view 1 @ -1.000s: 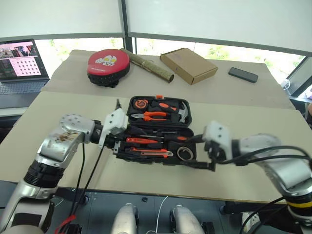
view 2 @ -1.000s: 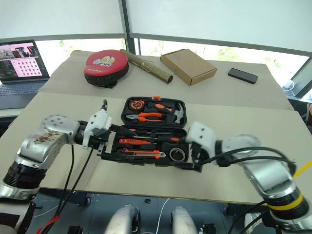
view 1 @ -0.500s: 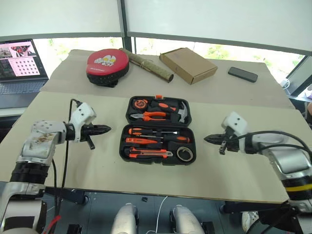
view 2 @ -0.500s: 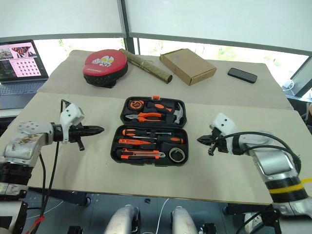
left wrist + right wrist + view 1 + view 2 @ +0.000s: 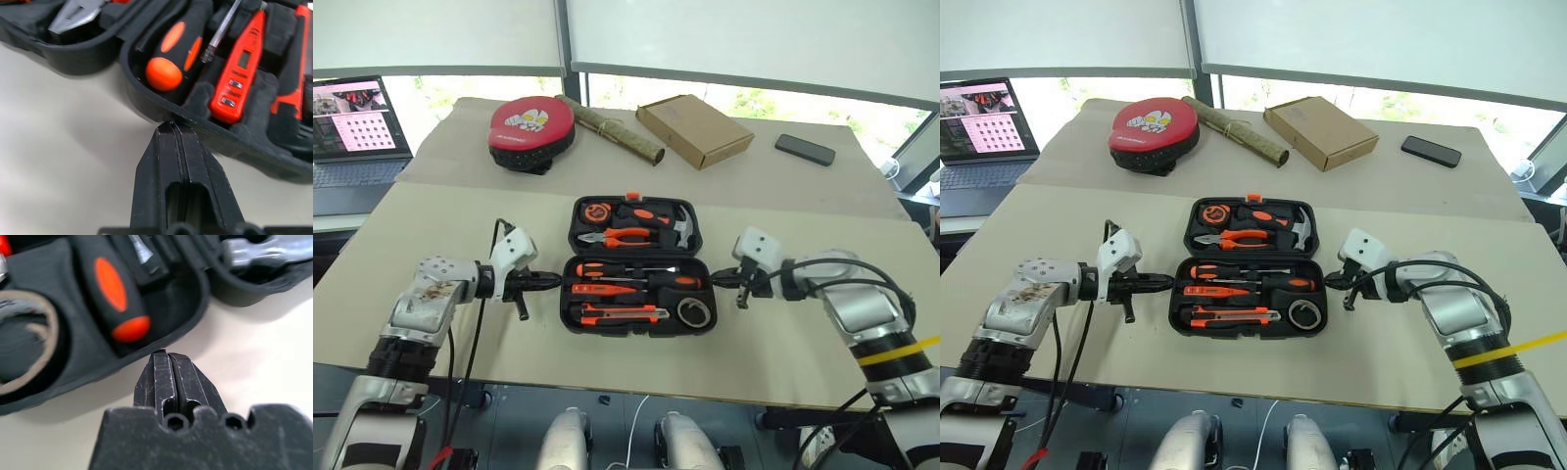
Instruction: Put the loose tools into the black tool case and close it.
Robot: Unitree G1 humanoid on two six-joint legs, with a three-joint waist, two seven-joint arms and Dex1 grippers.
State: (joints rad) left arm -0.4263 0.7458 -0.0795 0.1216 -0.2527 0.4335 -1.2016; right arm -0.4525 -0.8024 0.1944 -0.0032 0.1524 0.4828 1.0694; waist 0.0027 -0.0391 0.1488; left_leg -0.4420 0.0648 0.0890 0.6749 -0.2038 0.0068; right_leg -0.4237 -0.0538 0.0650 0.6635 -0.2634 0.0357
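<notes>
The black tool case [image 5: 638,331] lies open in the middle of the table. Its near half holds two black-and-orange screwdrivers [image 5: 607,268] [image 5: 671,281], a slim orange screwdriver [image 5: 607,289], a utility knife [image 5: 617,314] and a dark tape roll [image 5: 693,312]. My left gripper [image 5: 558,281] is shut and empty, its tips [image 5: 171,125] at the left end wall of the near half. My right gripper [image 5: 717,281] is shut and empty too, its tips [image 5: 164,352] at the right end wall, beside a screwdriver handle [image 5: 117,298].
Pliers [image 5: 625,233], a hammer [image 5: 680,227] and a tape measure [image 5: 596,208] sit in the case's far half. Behind it lie a round red-and-black pad [image 5: 530,127], a rolled mat [image 5: 612,129], a cardboard box [image 5: 693,129] and a phone [image 5: 805,149]. A laptop [image 5: 352,127] stands far left.
Both grippers left the case's near half, swung outward and shut, then came back in to its left and right ends.
</notes>
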